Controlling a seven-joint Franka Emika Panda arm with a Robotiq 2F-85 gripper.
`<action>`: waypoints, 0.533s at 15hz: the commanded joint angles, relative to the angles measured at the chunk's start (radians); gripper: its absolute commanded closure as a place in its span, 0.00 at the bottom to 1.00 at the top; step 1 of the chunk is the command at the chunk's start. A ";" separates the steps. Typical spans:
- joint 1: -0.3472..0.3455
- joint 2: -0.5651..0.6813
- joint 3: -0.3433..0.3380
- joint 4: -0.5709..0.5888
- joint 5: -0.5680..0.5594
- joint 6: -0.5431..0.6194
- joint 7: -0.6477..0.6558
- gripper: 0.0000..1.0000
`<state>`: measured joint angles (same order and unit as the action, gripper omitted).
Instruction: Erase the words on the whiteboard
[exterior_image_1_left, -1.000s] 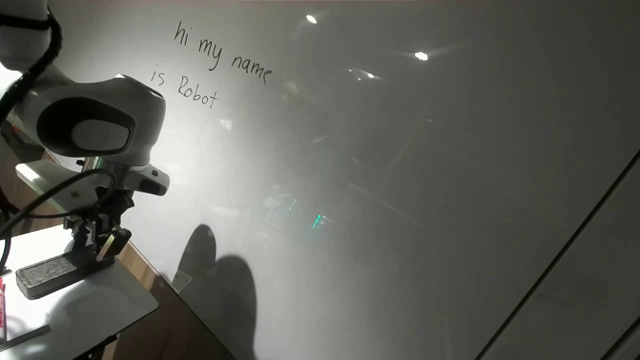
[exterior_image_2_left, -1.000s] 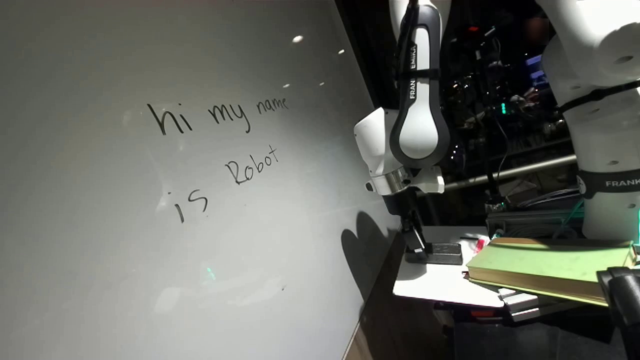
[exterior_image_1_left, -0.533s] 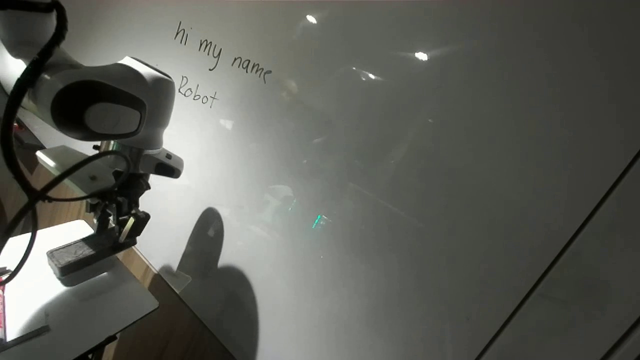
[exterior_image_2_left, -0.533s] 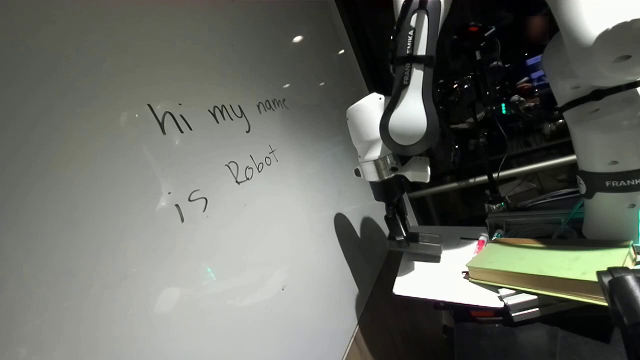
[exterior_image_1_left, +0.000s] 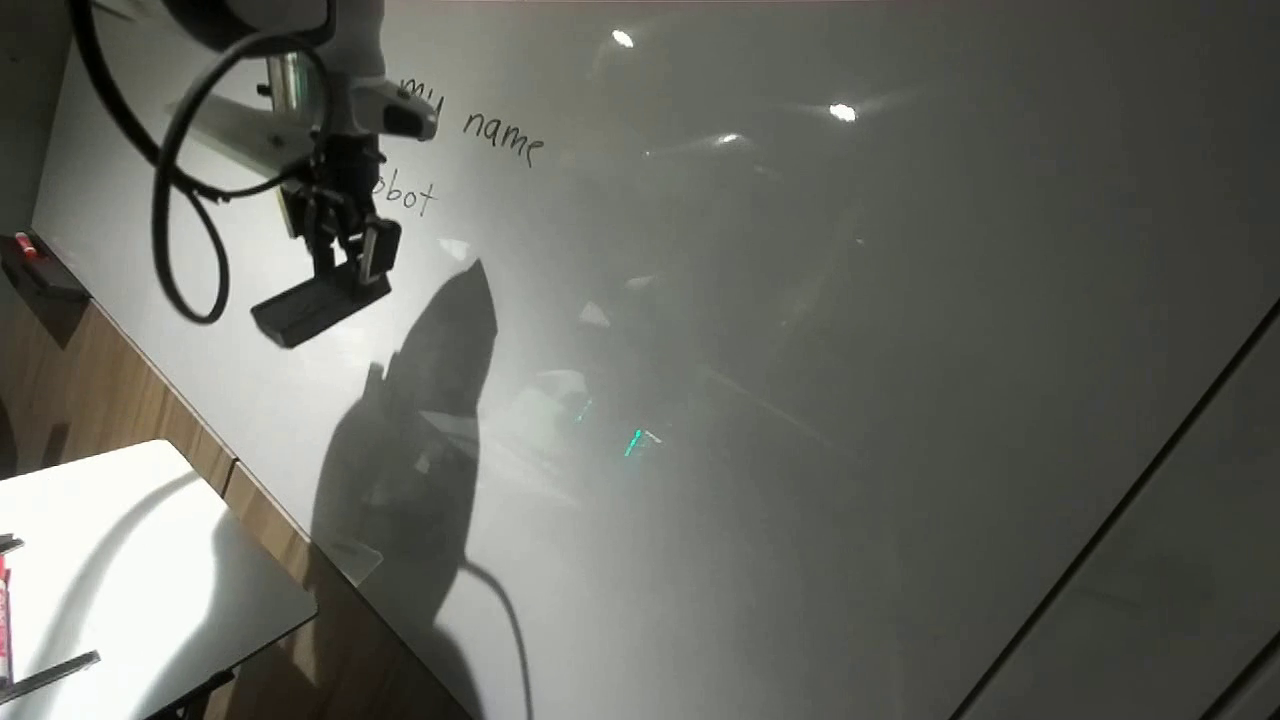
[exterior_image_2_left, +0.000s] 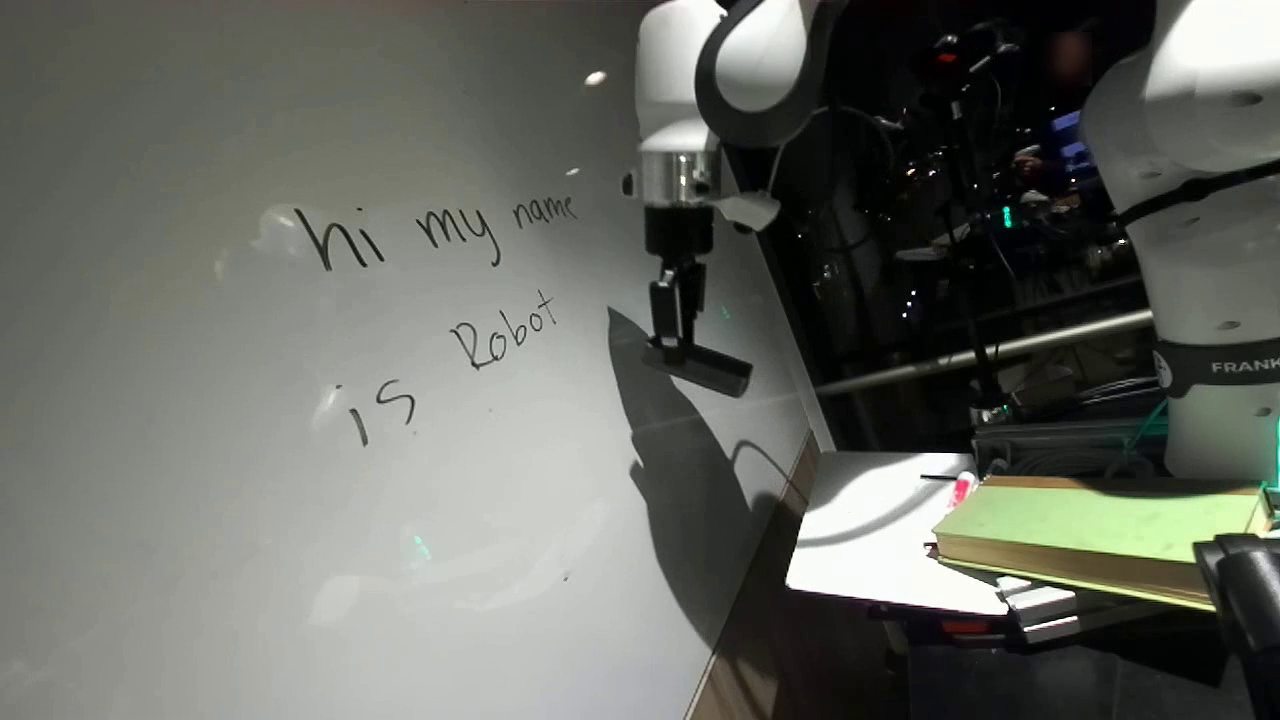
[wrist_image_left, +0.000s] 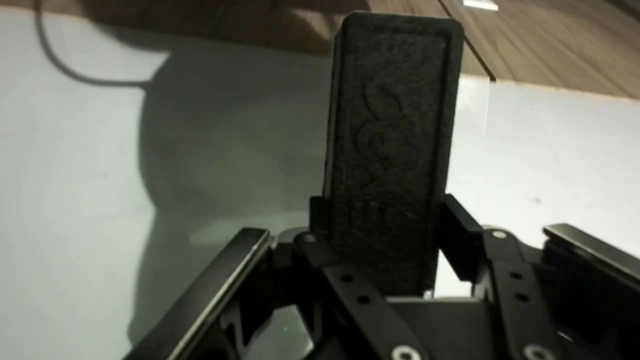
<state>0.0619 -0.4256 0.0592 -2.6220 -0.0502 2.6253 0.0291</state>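
The whiteboard (exterior_image_1_left: 850, 400) is large and grey-white, and also shows in an exterior view (exterior_image_2_left: 200, 520) and the wrist view (wrist_image_left: 75, 210). The dark handwritten words (exterior_image_2_left: 455, 228) read "hi my name is Robot" on two lines. My arm partly covers the words (exterior_image_1_left: 503, 137) in an exterior view; they do not show in the wrist view. My gripper (wrist_image_left: 387, 225) is shut on a dark grey block eraser (wrist_image_left: 395, 125), near one end of it. In both exterior views the gripper (exterior_image_1_left: 350, 262) (exterior_image_2_left: 675, 340) holds the eraser (exterior_image_1_left: 305, 312) (exterior_image_2_left: 715, 372) raised, tilted, in front of the board.
A small white table (exterior_image_1_left: 150, 560) (exterior_image_2_left: 860, 565) stands below, beside the board's lower edge. A green book (exterior_image_2_left: 1090, 525) and a red-and-white marker (exterior_image_2_left: 961, 490) lie at it. A dark holder (exterior_image_1_left: 45, 275) with a red item is at the far left. Wood panelling (exterior_image_1_left: 130, 400) runs under the board.
My gripper has lifted the eraser off the white table and carried it up in front of the whiteboard. The arm's shadow has risen on the board. The words are unchanged.
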 joint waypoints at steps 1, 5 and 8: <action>0.010 -0.017 0.049 0.144 0.019 -0.025 0.070 0.70; 0.003 0.010 0.120 0.241 0.001 0.015 0.165 0.70; -0.009 0.030 0.149 0.275 -0.009 0.050 0.212 0.70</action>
<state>0.0694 -0.4339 0.1841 -2.3897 -0.0505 2.6329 0.1961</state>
